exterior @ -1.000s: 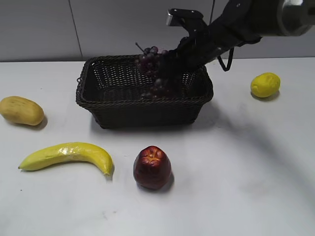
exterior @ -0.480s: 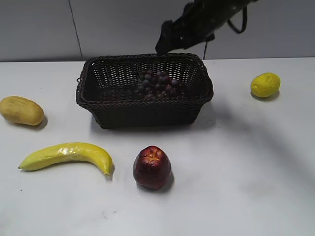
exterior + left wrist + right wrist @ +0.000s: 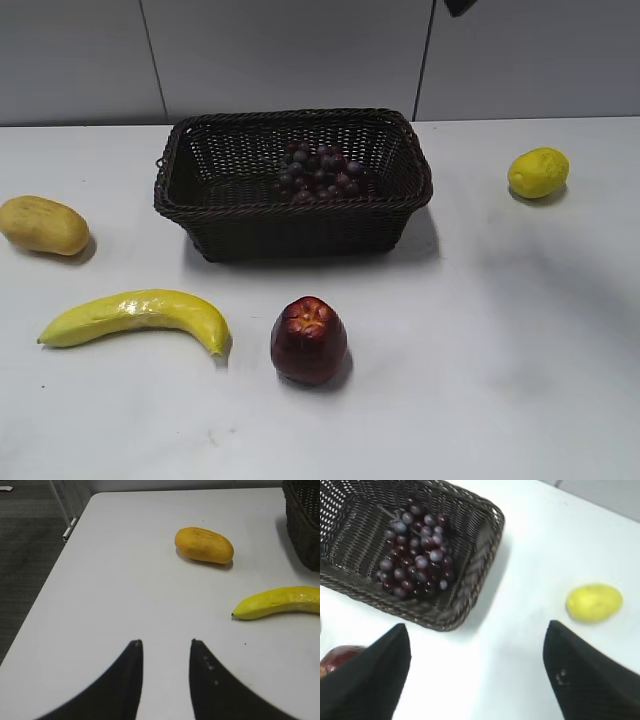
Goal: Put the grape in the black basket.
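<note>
The grape [image 3: 318, 173], a bunch of small dark red-purple grapes, lies inside the black basket [image 3: 210, 215], toward its right half. It also shows in the right wrist view [image 3: 415, 555], resting on the basket's woven floor [image 3: 470, 587]. My right gripper [image 3: 477, 627] is open and empty, high above the table to the right of the basket; only a dark tip of that arm [image 3: 458, 6] shows at the top of the exterior view. My left gripper [image 3: 165, 642] is open and empty over bare table at the far left.
A yellow lemon [image 3: 538, 171] sits right of the basket. A dark red apple [image 3: 309, 340] stands in front of it. A banana [image 3: 135, 315] and a tan mango-like fruit [image 3: 43, 225] lie at the left. The table's left edge [image 3: 50, 585] is near the left gripper.
The right gripper let go of the grape bunch, which now lies in the basket. The right arm rose up and back, almost out of the exterior view.
</note>
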{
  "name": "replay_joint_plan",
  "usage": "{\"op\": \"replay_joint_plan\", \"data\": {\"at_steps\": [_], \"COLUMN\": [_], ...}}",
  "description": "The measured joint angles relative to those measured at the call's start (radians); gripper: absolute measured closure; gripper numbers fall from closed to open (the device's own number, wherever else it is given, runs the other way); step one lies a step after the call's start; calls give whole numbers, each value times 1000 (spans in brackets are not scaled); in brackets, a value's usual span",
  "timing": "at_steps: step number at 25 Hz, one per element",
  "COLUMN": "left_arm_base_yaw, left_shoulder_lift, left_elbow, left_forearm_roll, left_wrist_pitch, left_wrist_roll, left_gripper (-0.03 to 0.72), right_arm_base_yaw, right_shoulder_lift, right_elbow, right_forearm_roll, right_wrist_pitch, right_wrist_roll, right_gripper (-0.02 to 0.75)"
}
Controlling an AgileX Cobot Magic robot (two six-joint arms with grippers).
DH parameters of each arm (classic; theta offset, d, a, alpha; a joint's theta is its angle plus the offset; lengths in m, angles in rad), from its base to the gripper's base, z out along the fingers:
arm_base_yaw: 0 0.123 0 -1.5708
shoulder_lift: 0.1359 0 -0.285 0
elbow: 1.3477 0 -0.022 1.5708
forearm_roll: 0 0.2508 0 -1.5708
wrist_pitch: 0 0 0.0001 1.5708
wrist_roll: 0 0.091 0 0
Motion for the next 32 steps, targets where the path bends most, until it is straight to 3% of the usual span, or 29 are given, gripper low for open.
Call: {"op": "replay_joint_plan", "data": {"at_steps": [6, 19, 32], "left_arm_base_yaw": [0, 0, 0], "left_shoulder_lift": [0, 0, 0], "left_elbow": [0, 0, 0], "left_forearm_roll": [0, 0, 0], "left_wrist_pitch": [0, 0, 0], "left_wrist_roll": [0, 0, 0], "left_gripper": [452, 452, 452], "right_arm_base_yaw": [-15, -15, -15], "right_shoulder_lift": [-158, -744, -1297], "right_elbow": [125, 822, 1249], "right_forearm_roll": [-12, -20, -152], "right_wrist_pitch": [26, -22, -52], "right_wrist_roll": [58, 109, 187], "right_gripper": [146, 153, 154]}}
